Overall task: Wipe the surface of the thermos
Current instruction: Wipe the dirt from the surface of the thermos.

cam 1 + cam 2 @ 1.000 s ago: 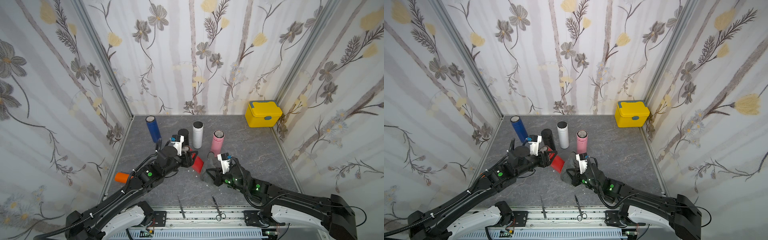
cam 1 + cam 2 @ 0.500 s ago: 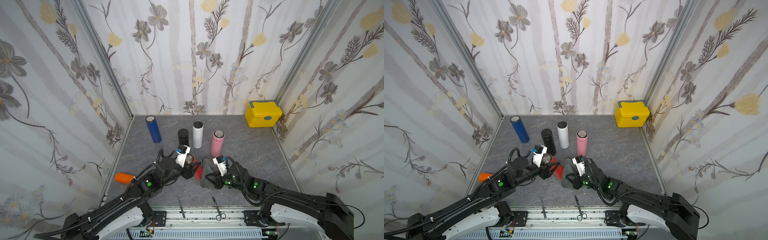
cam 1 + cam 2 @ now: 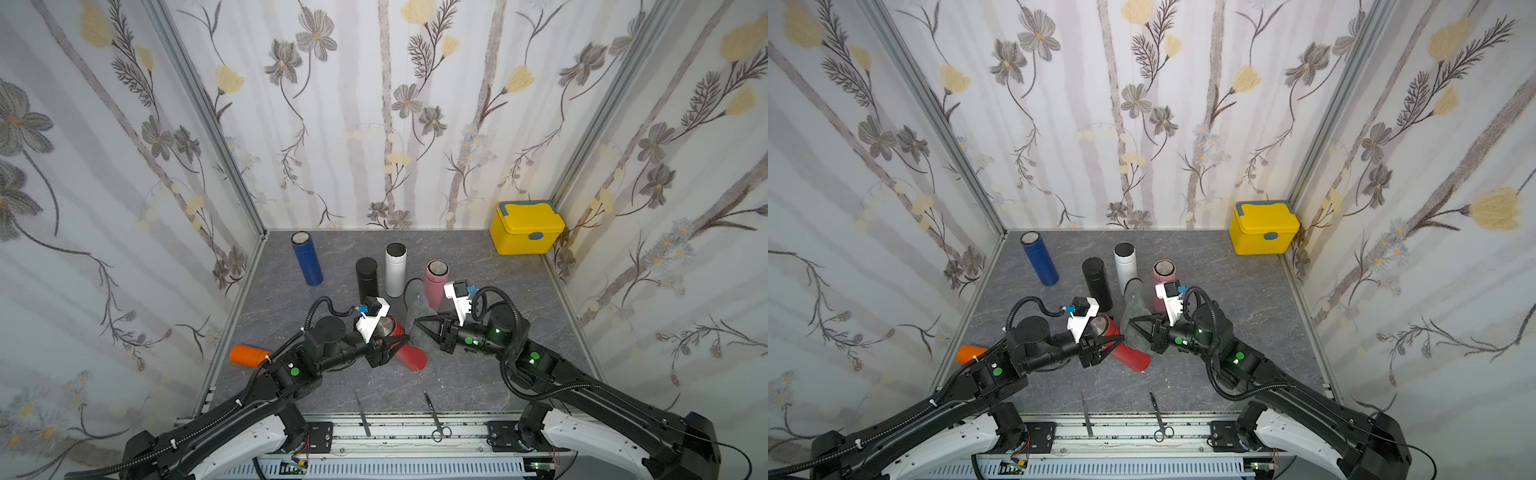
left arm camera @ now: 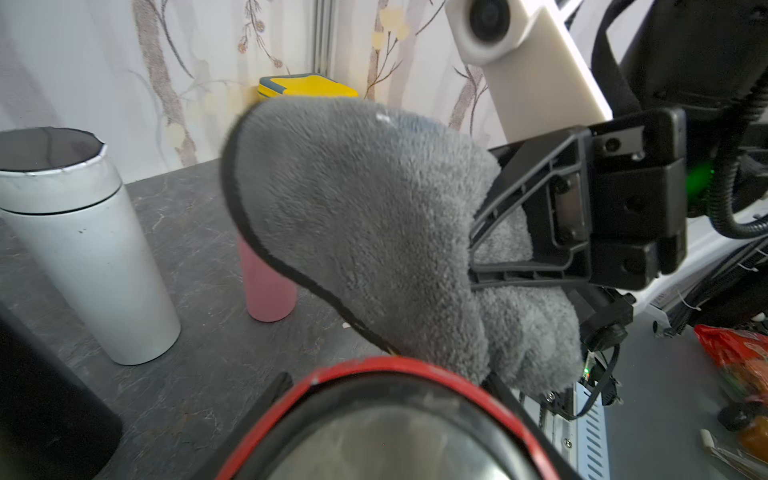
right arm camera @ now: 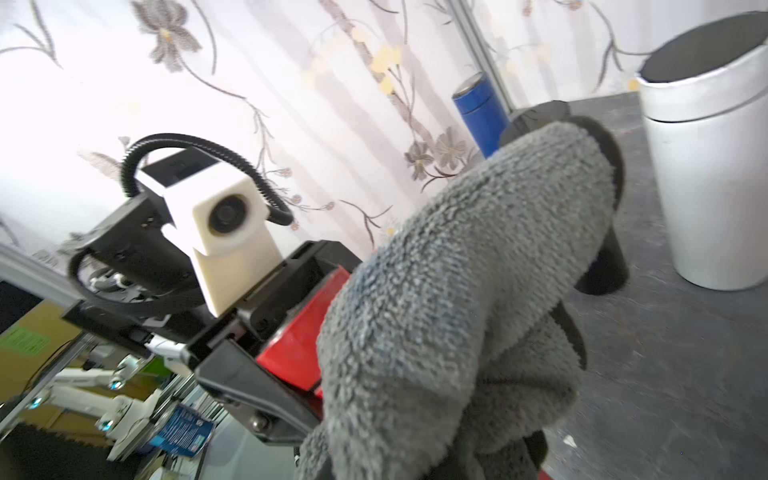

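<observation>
The red thermos (image 3: 409, 353) is tilted above the front middle of the floor, its steel mouth toward my left wrist camera. My left gripper (image 3: 392, 344) is shut on the thermos near that mouth, a finger (image 5: 249, 374) on either side of the red body (image 5: 299, 345). My right gripper (image 3: 419, 322) is shut on a fluffy grey cloth (image 3: 417, 309). The cloth (image 4: 374, 208) drapes over the right fingers and is beside the thermos' body, on the right. Both show in a top view: red thermos (image 3: 1130, 353), cloth (image 3: 1133, 309).
Upright behind stand a blue thermos (image 3: 307, 259), a black thermos (image 3: 366, 278), a white thermos (image 3: 395, 268) and a pink thermos (image 3: 435, 282). An orange thermos (image 3: 248, 355) lies by the left wall. A yellow box (image 3: 527, 228) fills the back right corner. Tweezers (image 3: 362, 413) and scissors (image 3: 434, 415) lie at the front edge.
My left gripper has carried the red thermos away from the black one toward the front. My right gripper has brought the cloth up beside it.
</observation>
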Controlling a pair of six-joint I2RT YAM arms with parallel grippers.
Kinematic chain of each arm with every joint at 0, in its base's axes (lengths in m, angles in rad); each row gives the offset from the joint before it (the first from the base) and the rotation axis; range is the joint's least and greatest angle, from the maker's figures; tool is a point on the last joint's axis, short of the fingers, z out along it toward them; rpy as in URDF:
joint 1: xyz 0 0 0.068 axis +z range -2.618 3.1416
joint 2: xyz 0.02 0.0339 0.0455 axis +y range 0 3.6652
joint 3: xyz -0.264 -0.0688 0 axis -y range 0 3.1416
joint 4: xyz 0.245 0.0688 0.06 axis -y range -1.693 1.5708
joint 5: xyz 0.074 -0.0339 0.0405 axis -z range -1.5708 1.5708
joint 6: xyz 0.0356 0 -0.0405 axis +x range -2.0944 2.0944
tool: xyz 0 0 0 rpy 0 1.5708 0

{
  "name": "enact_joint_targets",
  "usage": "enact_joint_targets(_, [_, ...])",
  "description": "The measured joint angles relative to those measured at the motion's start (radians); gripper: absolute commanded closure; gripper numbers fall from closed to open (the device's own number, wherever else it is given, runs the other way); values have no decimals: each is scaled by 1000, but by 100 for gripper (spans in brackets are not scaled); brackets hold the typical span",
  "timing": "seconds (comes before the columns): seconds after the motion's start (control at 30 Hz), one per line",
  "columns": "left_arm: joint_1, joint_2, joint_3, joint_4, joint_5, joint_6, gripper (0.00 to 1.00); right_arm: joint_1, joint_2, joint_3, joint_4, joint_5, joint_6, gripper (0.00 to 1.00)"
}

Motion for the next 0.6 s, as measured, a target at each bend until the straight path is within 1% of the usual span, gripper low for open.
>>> enact_joint_targets(0.07, [0,-3,-5,-1,5,3,100,-2,40,-26,31,-26,14,100])
enact_joint_targets(0.17, [0,-19,-13,-43,-13,16,100,2,47,-134,63,-27,39,100])
enact_joint_targets(0.23, [0,-30,-14,-68,-14,16,100,10,23,-203,17,-8,54,100])
enact_joint_targets(0.3, [0,-37,-14,-60,-25,16,100,16,-23,-233,-63,15,57,100])
enact_joint_targets(0.37, [0,-37,-14,-30,-37,15,100,18,-75,-232,-116,42,54,100])
enact_joint_targets(0.43, [0,-28,-14,8,-37,15,100,18,-116,-195,-159,67,42,100])
enact_joint_targets(0.6, [0,19,-14,61,-35,10,100,21,-120,-42,-121,99,-3,100])
